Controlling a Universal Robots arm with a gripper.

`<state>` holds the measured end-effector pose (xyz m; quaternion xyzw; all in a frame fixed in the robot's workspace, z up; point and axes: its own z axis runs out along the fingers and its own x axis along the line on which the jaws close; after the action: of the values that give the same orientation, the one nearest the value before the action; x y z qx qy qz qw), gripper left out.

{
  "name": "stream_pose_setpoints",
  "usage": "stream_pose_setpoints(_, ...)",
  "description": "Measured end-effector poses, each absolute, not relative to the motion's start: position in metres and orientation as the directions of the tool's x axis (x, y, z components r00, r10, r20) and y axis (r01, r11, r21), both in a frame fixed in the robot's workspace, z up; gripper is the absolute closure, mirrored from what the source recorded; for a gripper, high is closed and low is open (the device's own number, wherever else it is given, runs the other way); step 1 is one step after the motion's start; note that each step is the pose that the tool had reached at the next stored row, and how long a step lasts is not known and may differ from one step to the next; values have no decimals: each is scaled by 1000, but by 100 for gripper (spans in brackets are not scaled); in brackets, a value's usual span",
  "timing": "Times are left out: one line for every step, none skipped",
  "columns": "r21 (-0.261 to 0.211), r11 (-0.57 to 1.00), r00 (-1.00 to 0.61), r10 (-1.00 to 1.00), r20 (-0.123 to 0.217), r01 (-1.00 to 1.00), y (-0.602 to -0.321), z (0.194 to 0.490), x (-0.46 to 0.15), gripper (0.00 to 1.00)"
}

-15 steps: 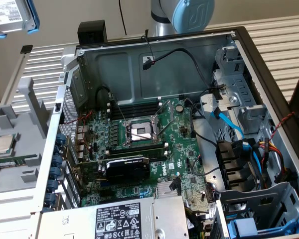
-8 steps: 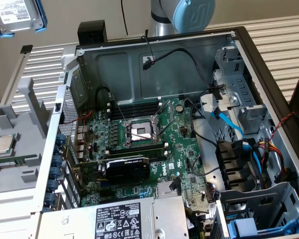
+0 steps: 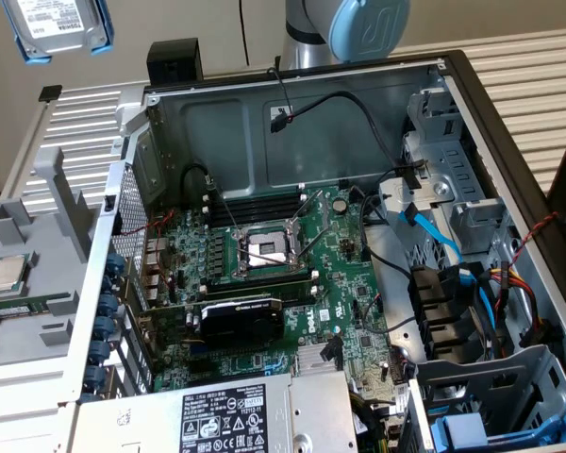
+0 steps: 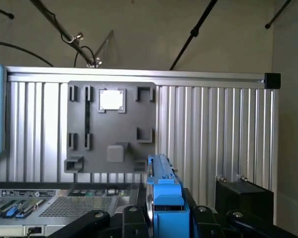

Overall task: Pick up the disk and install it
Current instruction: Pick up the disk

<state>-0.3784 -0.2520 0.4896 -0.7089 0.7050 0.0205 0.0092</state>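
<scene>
The disk [image 3: 57,26], a grey drive with a white label in a blue carrier frame, hangs in the air at the top of the exterior view's left, above and beyond the open computer case [image 3: 292,123]. In the wrist view the disk's blue frame [image 4: 165,191] stands edge-on between my black fingers [image 4: 131,218], and my gripper [image 4: 165,220] is shut on it. The disk touches nothing else.
The case holds a motherboard [image 3: 274,274], a black card [image 3: 241,316] and a silver box with a warning label [image 3: 236,420]. Drive bays [image 3: 453,189] with blue cables line the exterior view's right. A grey tray [image 4: 111,129] carries a small silver chip [image 4: 111,100].
</scene>
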Motion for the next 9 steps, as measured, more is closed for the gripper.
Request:
stream_pose_setpoints(16, -6, 5, -999, -42, -1000, -252, 491, -375, 63)
stream_pose_setpoints(16, -6, 5, -999, -42, -1000, -252, 492, -373, 63)
stream_pose_setpoints(16, -6, 5, -999, -42, -1000, -252, 493, -371, 63)
stream_pose_setpoints(16, -6, 5, -999, -43, -1000, -253, 494, -369, 63)
stream_pose_setpoints(16, -6, 5, -999, -43, -1000, -253, 495, -366, 63)
stream_pose_setpoints(16, -6, 5, -999, -43, -1000, -253, 497, -363, 63)
stream_pose_setpoints(16, -6, 5, -999, -43, -1000, -253, 498, -360, 63)
stream_pose_setpoints(16, -6, 5, -999, -43, -1000, -253, 499, -357, 63)
stream_pose_setpoints(16, -6, 5, -999, -43, -1000, -253, 500, -353, 63)
